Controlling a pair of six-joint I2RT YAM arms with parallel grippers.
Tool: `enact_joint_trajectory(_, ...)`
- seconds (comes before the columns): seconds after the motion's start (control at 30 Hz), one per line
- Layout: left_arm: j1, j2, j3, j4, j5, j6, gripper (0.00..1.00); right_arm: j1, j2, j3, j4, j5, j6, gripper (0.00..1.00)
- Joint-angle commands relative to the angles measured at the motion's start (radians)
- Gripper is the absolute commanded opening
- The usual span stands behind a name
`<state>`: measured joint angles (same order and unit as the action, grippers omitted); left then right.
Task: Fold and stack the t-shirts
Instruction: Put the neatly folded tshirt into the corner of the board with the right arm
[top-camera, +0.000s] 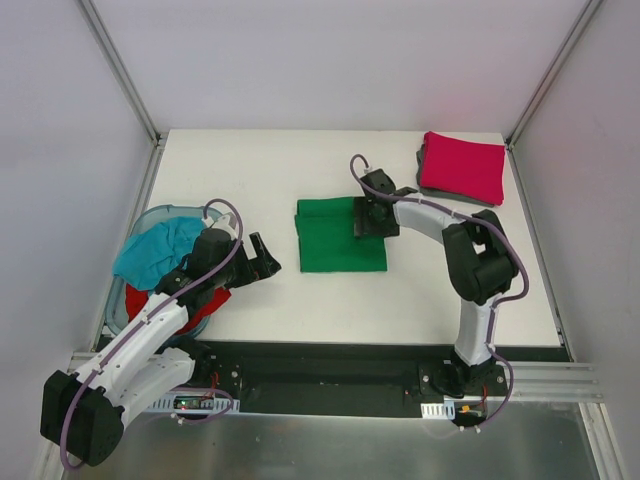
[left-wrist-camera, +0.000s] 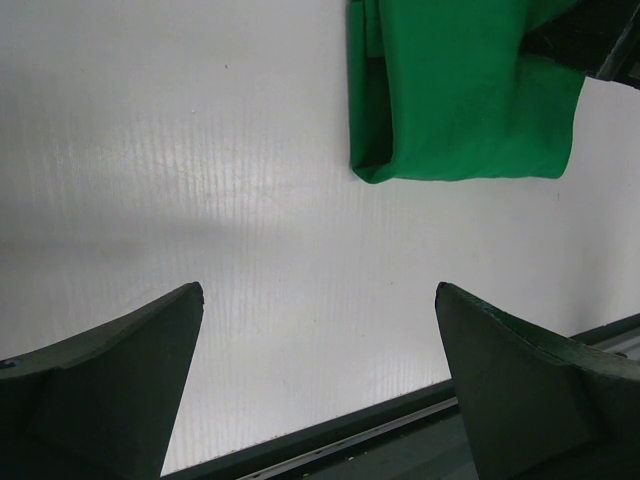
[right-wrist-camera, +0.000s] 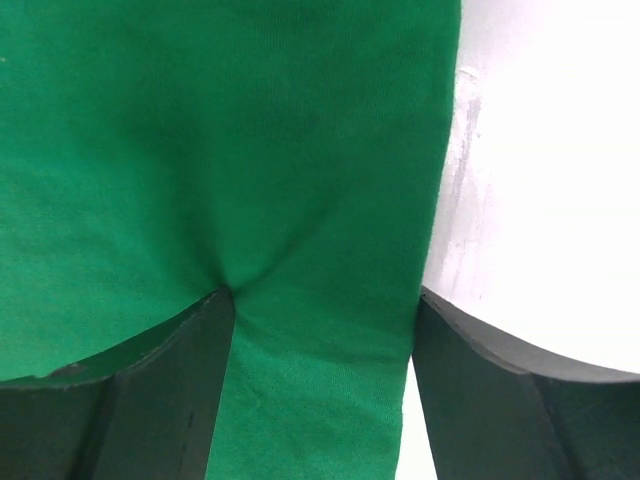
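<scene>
The bright green t-shirt (top-camera: 335, 238) lies folded in a rectangle at the table's middle; it also shows in the left wrist view (left-wrist-camera: 450, 90) and the right wrist view (right-wrist-camera: 220, 130). My right gripper (top-camera: 372, 216) is down on its right edge. In the right wrist view this gripper (right-wrist-camera: 325, 300) stands open with the green cloth between its fingers, and the left finger puckers the cloth. The crimson-pink t-shirt (top-camera: 462, 167) lies folded on the dark grey t-shirt (top-camera: 424, 166) at the back right. The teal t-shirt (top-camera: 155, 250) and the red t-shirt (top-camera: 138, 300) lie crumpled in the tub. My left gripper (top-camera: 262, 258) (left-wrist-camera: 318, 290) is open and empty, left of the green shirt.
The translucent pale-blue tub (top-camera: 160, 214) stands at the table's left edge, under my left arm. Frame posts stand at the back corners (top-camera: 150, 130). The table's dark front rail (left-wrist-camera: 330, 435) runs close below my left gripper.
</scene>
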<state>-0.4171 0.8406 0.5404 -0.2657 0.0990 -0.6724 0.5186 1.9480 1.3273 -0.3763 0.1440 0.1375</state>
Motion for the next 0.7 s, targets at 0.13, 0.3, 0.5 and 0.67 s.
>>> enact_joint_trajectory(0.13,0.006,-0.001,0.003,0.031,0.002,0.01,0.99,0.05,0.081,0.029,-0.084,0.041,0.031,0.55)
enact_joint_trajectory(0.3,0.006,0.0,0.003,0.031,-0.005,0.011,0.97,0.077,0.08,0.004,-0.053,0.072,0.039,0.21)
enact_joint_trajectory(0.5,0.006,0.003,0.003,0.028,-0.021,0.014,0.97,0.092,0.069,0.058,-0.053,0.192,-0.045,0.01)
enact_joint_trajectory(0.67,0.006,0.012,0.004,0.025,-0.051,0.02,0.96,0.093,0.043,0.14,-0.065,0.422,-0.13,0.01)
